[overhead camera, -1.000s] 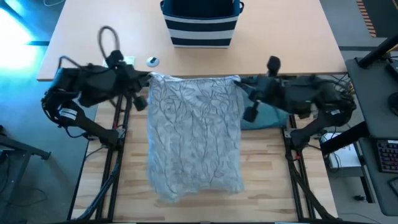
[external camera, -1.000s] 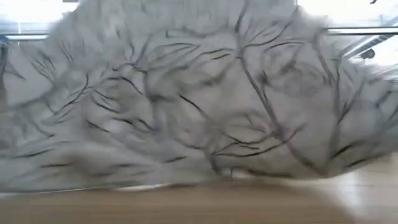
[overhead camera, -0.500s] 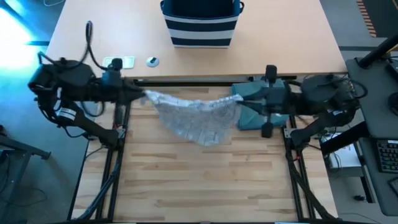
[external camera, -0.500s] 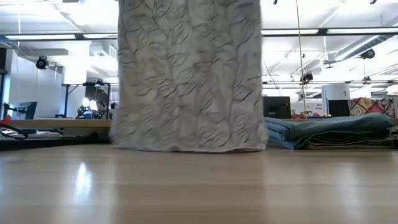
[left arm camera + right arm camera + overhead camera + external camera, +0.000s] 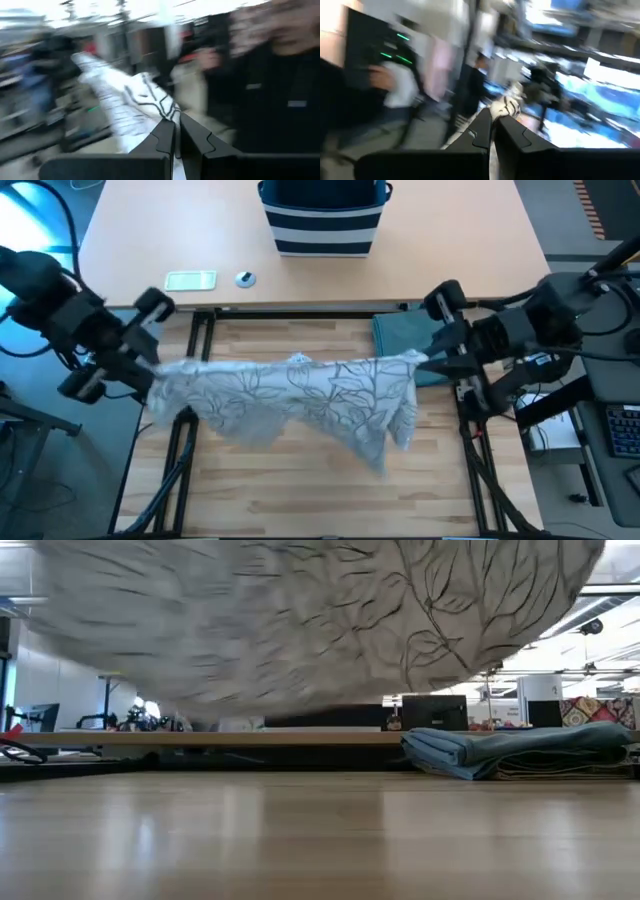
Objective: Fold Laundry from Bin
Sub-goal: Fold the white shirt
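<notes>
Mid-task by the looks of it, somewhere in the spread-out step. Nearest on the table (image 5: 330,500): bare wood at 6 o'clock, nothing laid flat yet. Above that, the grey-white patterned garment (image 5: 300,395) strung up in mid-air across the middle, sagging lowest toward 5 o'clock, clear of the surface in the low view. Left gripper (image 5: 150,375) out at 9 o'clock, jaws clamped shut on one corner; right gripper (image 5: 425,360) at 3 o'clock, pinched shut on the other corner. Just behind the right gripper, a folded teal-green garment (image 5: 400,335) already parked at about 2 o'clock, probably one piece finished. Farthest back at 12 o'clock, the bin (image 5: 322,220), contents not visible. Left to do: lay this one down, fold, stack, then whatever remains in the bin.
</notes>
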`<state>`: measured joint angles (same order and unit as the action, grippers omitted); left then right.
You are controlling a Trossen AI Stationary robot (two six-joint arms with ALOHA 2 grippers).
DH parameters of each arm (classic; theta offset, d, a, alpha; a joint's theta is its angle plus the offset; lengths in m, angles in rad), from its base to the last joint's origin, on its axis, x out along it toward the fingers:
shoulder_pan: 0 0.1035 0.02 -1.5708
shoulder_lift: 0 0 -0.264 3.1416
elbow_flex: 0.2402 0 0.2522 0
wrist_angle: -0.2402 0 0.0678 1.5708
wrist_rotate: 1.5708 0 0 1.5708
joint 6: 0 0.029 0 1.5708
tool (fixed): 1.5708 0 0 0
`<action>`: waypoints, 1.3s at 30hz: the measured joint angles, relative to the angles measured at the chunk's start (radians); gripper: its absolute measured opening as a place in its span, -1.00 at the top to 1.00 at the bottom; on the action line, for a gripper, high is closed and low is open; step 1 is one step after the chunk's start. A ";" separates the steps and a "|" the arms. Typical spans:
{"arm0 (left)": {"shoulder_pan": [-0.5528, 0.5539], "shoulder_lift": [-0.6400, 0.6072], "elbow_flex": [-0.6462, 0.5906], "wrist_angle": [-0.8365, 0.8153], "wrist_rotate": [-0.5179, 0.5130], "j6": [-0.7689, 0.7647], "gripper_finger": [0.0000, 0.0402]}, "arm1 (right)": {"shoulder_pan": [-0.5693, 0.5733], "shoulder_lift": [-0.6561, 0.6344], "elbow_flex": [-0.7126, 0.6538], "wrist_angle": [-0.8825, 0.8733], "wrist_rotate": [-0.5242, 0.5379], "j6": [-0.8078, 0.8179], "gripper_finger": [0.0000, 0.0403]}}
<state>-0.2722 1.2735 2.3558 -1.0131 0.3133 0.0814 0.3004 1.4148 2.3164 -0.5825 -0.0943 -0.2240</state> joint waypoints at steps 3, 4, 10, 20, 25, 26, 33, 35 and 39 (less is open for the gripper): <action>0.000 -0.012 -0.017 -0.108 -0.310 -0.014 1.00 | -0.007 0.000 -0.002 -0.099 0.254 -0.031 0.96; 0.000 -0.009 -0.027 -0.162 -0.453 -0.042 1.00 | -0.014 0.002 -0.005 -0.146 0.363 -0.035 0.96; 0.082 0.036 -0.199 -0.413 -0.844 -0.254 1.00 | -0.167 0.057 -0.081 -0.420 0.639 0.090 0.96; 0.476 -0.032 -0.790 -0.346 -0.846 -0.218 1.00 | -0.455 0.227 -0.375 -0.577 0.636 0.117 0.96; 0.703 -0.083 -1.088 -0.105 -0.812 -0.069 1.00 | -0.571 0.306 -0.505 -0.503 0.637 0.046 0.96; 0.734 -0.083 -1.126 -0.068 -0.802 -0.047 1.00 | -0.587 0.316 -0.520 -0.486 0.637 0.040 0.96; 0.837 -0.095 -1.207 -0.008 -0.790 0.033 1.00 | -0.648 0.332 -0.545 -0.435 0.636 0.007 0.96; 0.836 -0.098 -1.208 -0.016 -0.759 0.047 1.00 | -0.650 0.332 -0.544 -0.424 0.631 -0.026 0.96; 0.838 -0.115 -1.209 -0.059 -0.612 0.018 1.00 | -0.647 0.317 -0.543 -0.489 0.505 -0.026 0.96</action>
<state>0.5653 1.1582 1.1469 -1.0722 -0.2987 0.0997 -0.3470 1.7321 1.7732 -1.0717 0.4106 -0.2504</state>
